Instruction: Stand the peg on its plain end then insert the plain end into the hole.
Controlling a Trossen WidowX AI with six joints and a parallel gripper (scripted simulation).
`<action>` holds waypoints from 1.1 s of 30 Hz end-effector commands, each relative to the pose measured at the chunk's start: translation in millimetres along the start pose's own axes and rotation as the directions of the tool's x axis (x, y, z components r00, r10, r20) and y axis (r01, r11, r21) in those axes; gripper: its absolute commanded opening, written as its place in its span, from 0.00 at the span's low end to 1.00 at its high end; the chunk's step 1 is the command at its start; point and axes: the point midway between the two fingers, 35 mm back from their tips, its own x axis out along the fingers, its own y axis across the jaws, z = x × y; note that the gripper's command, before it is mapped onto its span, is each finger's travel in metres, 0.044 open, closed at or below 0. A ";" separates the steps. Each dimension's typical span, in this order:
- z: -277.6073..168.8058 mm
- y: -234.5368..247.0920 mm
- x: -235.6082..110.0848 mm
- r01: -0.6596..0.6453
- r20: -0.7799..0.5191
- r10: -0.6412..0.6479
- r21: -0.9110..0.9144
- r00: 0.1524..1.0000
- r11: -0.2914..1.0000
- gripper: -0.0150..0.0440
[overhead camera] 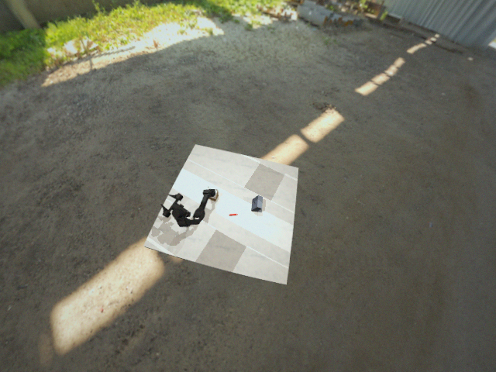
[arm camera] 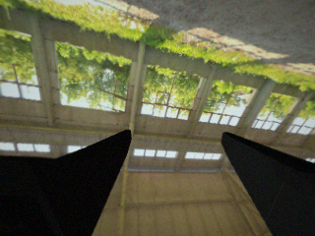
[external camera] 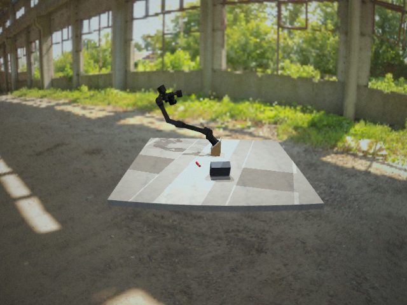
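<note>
The red peg [overhead camera: 232, 214] [external camera: 198, 164] lies flat on the table [overhead camera: 260, 264] [external camera: 262, 193], between the robot base and the panel; it is too small to make out its white band. The dark sloped panel block [overhead camera: 256, 203] [external camera: 219, 169] stands a little beyond the peg. My gripper [overhead camera: 169, 201] [external camera: 175, 94] [arm camera: 175, 135] is open and empty. It is raised high above the table's edge on the far side of the base from the peg, and it points away from the table. The wrist view shows only the two dark fingers and the building, upside down.
The robot's tan base [external camera: 215, 149] stands well in from the table's edge, close behind the panel in the exterior view. The table is a thin slab on rough ground inside an open concrete hall.
</note>
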 end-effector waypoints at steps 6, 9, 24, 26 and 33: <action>-6.5 17.1 5.2 -0.062 -0.015 0.063 0.074 0.998 0.995 1.00; -12.5 34.8 9.2 -0.121 -0.028 0.126 0.149 0.992 0.981 1.00; -32.6 123.8 9.9 -0.351 -0.065 0.435 0.492 0.898 0.797 1.00; -34.8 136.9 8.3 -0.369 -0.063 0.474 0.541 0.878 0.756 1.00; -39.8 177.3 -0.2 -0.393 -0.056 0.586 0.690 0.808 0.608 1.00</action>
